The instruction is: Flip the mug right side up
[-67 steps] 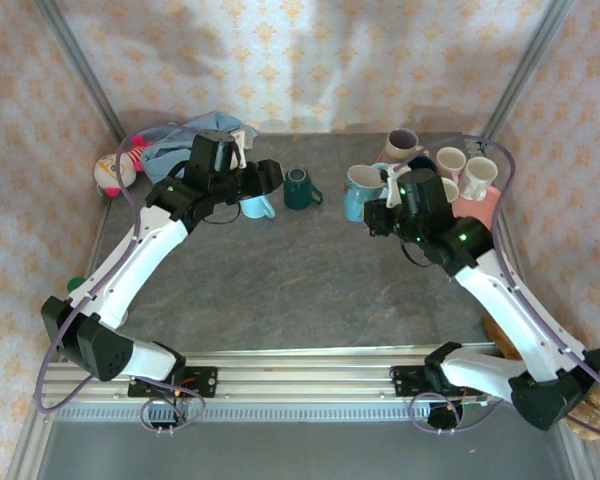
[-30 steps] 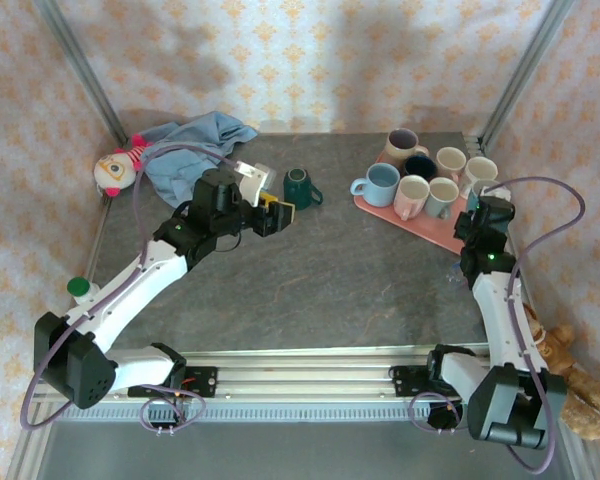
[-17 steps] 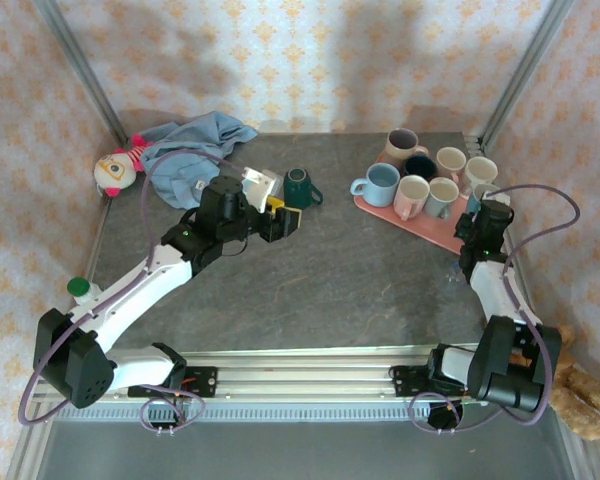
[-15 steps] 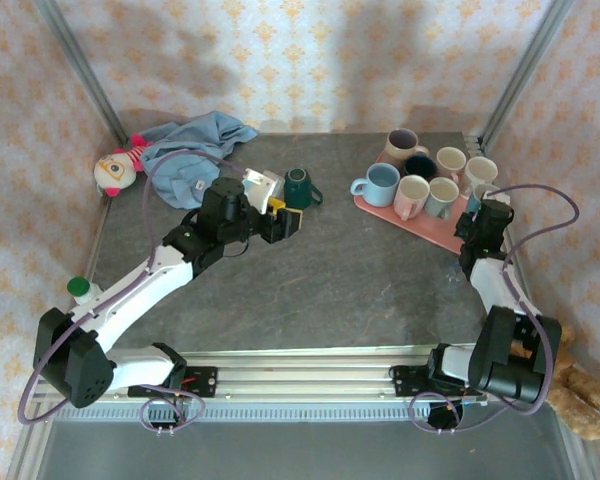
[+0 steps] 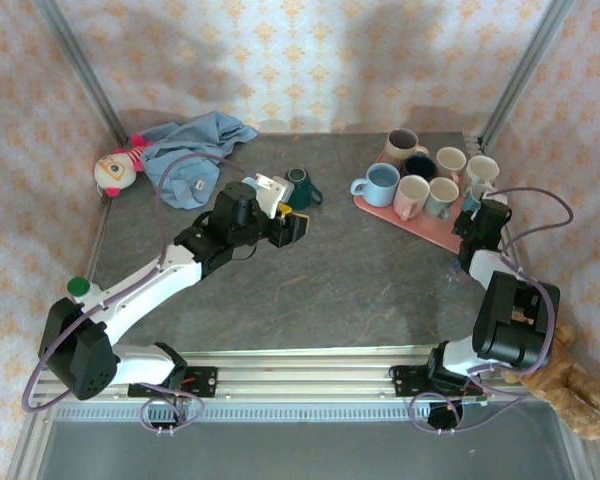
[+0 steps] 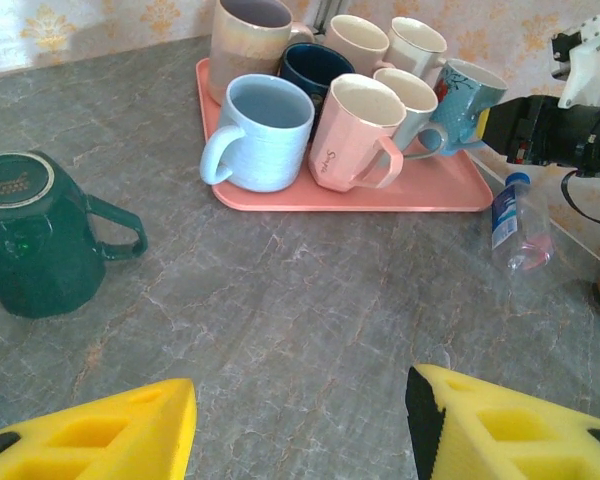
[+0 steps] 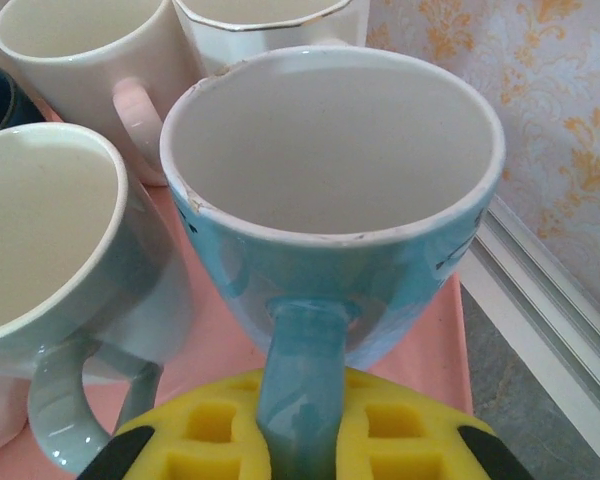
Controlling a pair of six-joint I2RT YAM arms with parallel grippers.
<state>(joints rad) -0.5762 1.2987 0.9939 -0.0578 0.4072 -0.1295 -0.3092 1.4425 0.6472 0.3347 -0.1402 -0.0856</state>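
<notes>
Cream wallpaper (image 5: pixel 310 60) with orange motifs surrounds a grey marbled tabletop (image 5: pixel 330 290)

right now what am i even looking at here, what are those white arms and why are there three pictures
These are two robot arms bolted to a table. One picture comes from a camera overhead; the other two come from cameras on each wrist, so each shows its own yellow pads. The left gripper is open and empty, facing a dark green mug standing upside down. The right gripper is shut on the handle of a blue mug at a pink tray of upright mugs. A cloth and doll lie at the back.
</notes>
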